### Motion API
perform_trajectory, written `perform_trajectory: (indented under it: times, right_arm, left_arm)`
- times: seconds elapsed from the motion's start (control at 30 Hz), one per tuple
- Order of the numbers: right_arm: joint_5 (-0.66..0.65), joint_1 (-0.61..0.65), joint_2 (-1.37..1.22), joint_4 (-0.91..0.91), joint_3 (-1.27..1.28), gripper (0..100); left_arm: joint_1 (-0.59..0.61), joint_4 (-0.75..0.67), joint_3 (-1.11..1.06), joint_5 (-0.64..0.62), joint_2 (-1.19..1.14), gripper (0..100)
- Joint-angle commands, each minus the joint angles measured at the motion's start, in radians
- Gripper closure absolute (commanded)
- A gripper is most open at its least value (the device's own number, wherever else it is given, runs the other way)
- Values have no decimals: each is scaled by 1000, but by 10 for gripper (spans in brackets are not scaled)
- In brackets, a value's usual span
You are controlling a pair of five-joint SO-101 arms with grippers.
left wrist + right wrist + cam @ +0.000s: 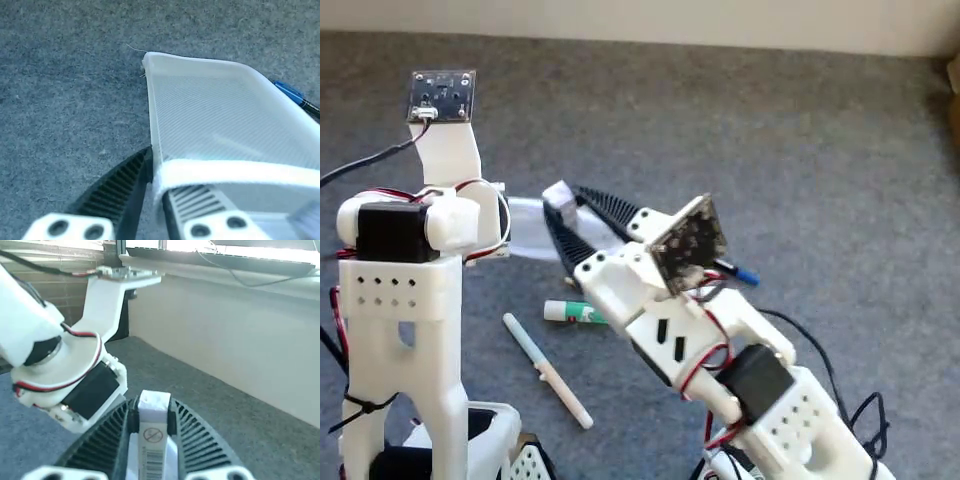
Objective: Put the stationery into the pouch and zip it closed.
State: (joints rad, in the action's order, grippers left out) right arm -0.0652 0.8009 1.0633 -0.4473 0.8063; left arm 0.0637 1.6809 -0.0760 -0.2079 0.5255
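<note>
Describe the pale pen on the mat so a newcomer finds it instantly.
Start at the left arm's white upright on the grey mat. The pale pen lies diagonally beside it. It is long and thin, half light blue, half pale peach, unlike the stubby green-labelled glue stick nearby.

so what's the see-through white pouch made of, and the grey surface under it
See-through white pouch: probably thin flexible plastic, mesh or ribbed, with a soft sheen; fine parallel lines cross it and it looks translucent. Grey surface: looks like felt or short-pile carpet, matte; its texture is fuzzy and mottled, with no shine.
</note>
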Motion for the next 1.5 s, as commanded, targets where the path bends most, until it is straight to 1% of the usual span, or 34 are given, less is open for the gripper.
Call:
perform_trajectory:
  times: [0.0,0.3,0.5,0.73,0.97,1.0,1.07,1.13,1.17,1.23,1.47]
  right_arm:
    - [-14,15,24,27,-8,994]
    - [-20,15,22,28,-4,994]
    - [-180,13,24,30,48,994]
    - [-265,13,24,30,131,994]
    - [-265,13,24,22,130,991]
    - [-265,12,24,22,130,979]
    - [-264,8,24,12,127,924]
    - [-261,8,24,-51,124,870]
    - [-261,10,24,-90,124,859]
    - [-262,12,27,-127,102,858]
    - [-261,8,154,-128,54,862]
  left_arm:
    - [-15,-25,48,-9,2,992]
    - [-15,-35,47,-9,2,992]
    - [-16,-35,47,-9,2,992]
    - [-16,-35,47,-9,2,992]
    - [-16,-35,47,-9,2,992]
    - [-16,-35,47,-9,2,992]
    - [-16,-35,47,-11,2,992]
    - [-16,-35,47,-11,2,992]
    - [-16,-35,47,-11,2,992]
    - [-16,-35,45,-11,2,992]
    - [-16,-35,45,-11,2,992]
